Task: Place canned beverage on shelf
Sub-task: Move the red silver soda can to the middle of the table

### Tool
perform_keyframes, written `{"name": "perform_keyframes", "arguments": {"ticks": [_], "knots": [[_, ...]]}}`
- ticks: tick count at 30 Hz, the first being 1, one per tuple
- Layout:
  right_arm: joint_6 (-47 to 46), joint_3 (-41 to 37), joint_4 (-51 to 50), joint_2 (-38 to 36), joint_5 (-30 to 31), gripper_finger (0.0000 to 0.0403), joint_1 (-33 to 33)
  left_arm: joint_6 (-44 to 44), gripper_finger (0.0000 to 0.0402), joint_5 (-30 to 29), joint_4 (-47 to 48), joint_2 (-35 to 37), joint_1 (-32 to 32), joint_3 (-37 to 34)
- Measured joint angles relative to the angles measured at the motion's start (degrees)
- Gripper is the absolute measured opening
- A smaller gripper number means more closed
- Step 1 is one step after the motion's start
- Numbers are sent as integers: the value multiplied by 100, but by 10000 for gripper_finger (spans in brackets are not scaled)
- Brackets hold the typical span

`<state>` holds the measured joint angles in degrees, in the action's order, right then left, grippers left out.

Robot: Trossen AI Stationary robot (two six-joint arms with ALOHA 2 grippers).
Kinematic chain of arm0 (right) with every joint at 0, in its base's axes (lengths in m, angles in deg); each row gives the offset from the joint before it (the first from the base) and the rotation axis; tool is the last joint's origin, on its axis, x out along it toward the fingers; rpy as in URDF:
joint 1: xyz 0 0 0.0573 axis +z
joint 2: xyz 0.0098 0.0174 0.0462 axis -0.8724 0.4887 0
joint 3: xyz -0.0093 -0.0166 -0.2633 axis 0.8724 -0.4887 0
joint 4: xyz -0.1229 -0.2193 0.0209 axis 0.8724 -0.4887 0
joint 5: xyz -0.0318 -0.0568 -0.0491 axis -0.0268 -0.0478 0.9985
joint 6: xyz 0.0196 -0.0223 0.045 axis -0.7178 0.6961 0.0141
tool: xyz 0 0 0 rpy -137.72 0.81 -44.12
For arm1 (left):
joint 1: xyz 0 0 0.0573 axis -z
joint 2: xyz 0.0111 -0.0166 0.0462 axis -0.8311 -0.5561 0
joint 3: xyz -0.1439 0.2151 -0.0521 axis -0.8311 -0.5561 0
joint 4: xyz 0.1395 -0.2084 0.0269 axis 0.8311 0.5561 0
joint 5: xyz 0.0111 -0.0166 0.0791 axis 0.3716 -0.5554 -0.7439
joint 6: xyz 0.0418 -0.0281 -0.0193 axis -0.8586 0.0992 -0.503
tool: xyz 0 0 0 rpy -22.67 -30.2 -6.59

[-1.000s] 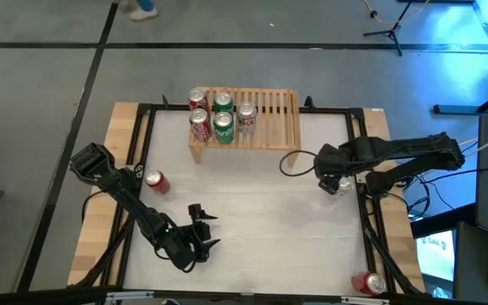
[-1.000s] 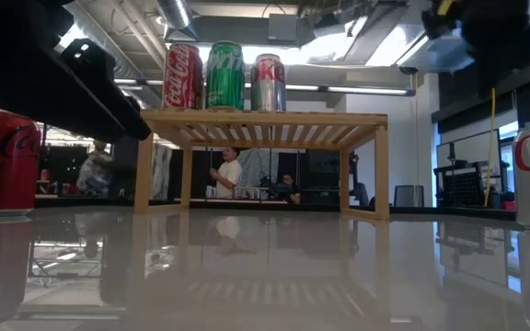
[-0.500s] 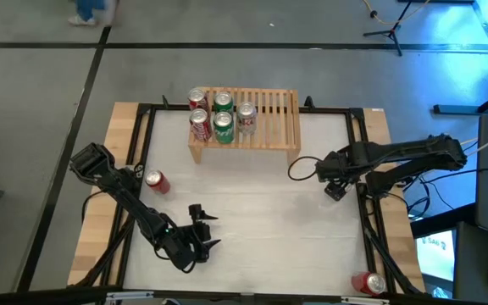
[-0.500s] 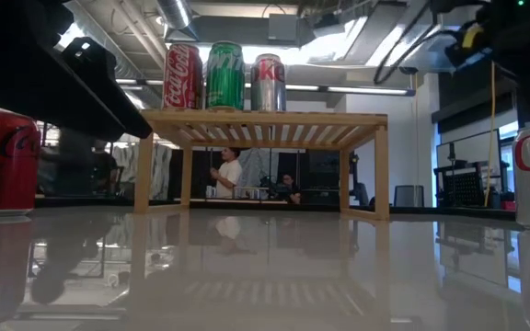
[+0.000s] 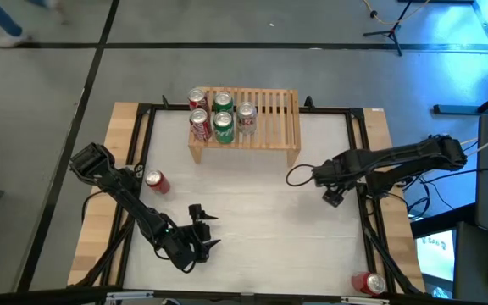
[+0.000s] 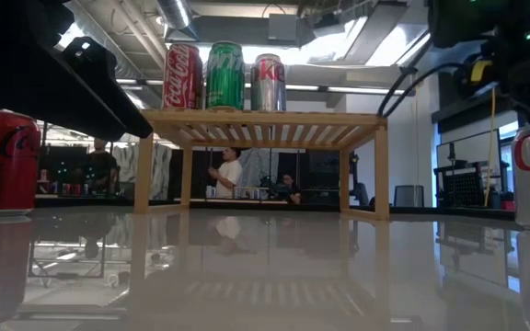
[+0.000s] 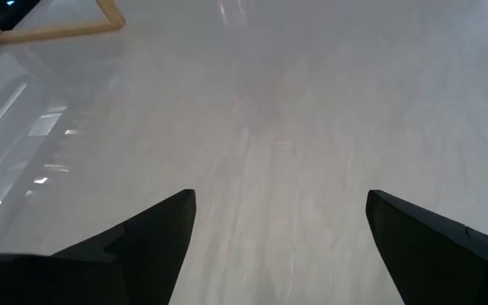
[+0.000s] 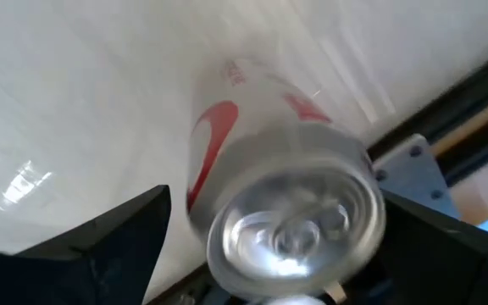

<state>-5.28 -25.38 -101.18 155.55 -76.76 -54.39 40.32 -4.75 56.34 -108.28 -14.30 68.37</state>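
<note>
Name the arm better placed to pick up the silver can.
Right. The right gripper hangs directly over the silver can at the table's right edge, fingers open either side of it. The left gripper waits near the front left, far off.

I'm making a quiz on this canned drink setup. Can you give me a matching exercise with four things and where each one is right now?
Things:
1. two green cans
2. silver can
3. lone red can
4. left gripper

Places:
A. over the bare table, jaws open
B. on the shelf
C. under the right gripper, framed by its open jaws
D. on the table's left side, beside the left arm

Pairs: 1-B, 2-C, 3-D, 4-A
</note>
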Motion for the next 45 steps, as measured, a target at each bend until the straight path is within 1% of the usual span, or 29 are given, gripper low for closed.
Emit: {"name": "perform_keyframes", "arguments": {"ticks": [5, 7, 11, 12, 14, 17, 26, 30, 32, 36, 40, 45], "knots": [[19, -235, 288, 2, -4, 371, 0, 1, 337, 0, 0, 0, 0, 0], [122, -247, 309, 2, 12, 353, 0, -1, 337, 0, -1, 0, 0, 0], [245, -226, 315, -4, 100, 291, 0, -1, 337, 0, -1, 0, -2, 0], [300, -205, 314, -1, 108, 289, 0, -1, 337, -1, -1, 0, -2, 0], [418, -84, 327, 14, 146, 289, 0, -3, 337, -2, -1, 0, -4, 0], [557, 298, 336, 9, 283, 289, 0, -3, 337, -2, -3, 0, -4, 0], [1165, 1857, 532, 9, 716, 289, 4, 14, 337, -2, -5, 0, -4, 0], [1506, 2391, 666, 75, 1002, 289, 7, 31, 337, -2, -15, 0, -4, 0], [1653, 2426, 847, 133, 1005, 289, 7, 41, 337, -1, -29, 0, -4, 0], [1891, 2205, 1395, 481, 744, 289, 7, 47, 337, 17, -39, 0, 0, 0], [2279, 1987, 1764, 1075, 536, 289, 9, 47, 337, 27, -47, 0, 0, 0], [2540, 1986, 1850, 1862, 391, 289, 9, 45, 337, 39, -51, 0, 0, 0]]}}
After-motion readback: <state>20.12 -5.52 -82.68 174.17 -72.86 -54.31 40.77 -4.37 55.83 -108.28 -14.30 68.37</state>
